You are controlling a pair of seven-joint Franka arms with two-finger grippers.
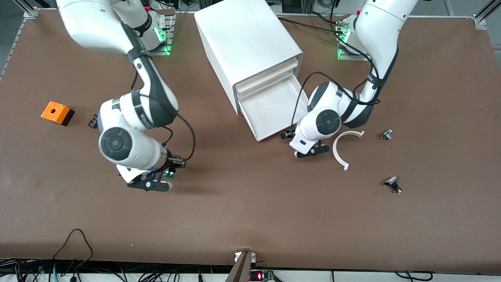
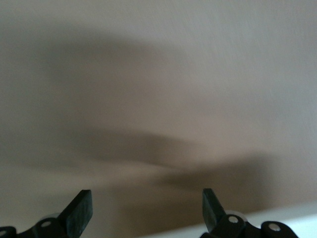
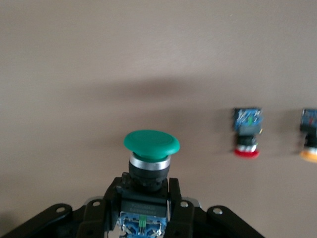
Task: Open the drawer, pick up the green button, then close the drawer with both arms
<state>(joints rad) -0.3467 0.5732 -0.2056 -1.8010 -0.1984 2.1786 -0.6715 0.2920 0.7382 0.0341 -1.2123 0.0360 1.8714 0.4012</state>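
Now we keep the right pincer point(image 1: 166, 181) pinching the button point(image 3: 151, 148) over the tabletop point(image 1: 250, 203), and set the spread left pincer point(image 1: 309, 150) squarely against the open drawer point(image 1: 270, 113) to push.

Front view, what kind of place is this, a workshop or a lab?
Probably a robotics lab bench: two bolted-down arms work a brown table with a white cabinet, and cables trail along its edge.

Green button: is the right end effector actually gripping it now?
Gripping. The right wrist view shows the right end effector with both fingers pressed against the black body of the green button, held above the brown table.
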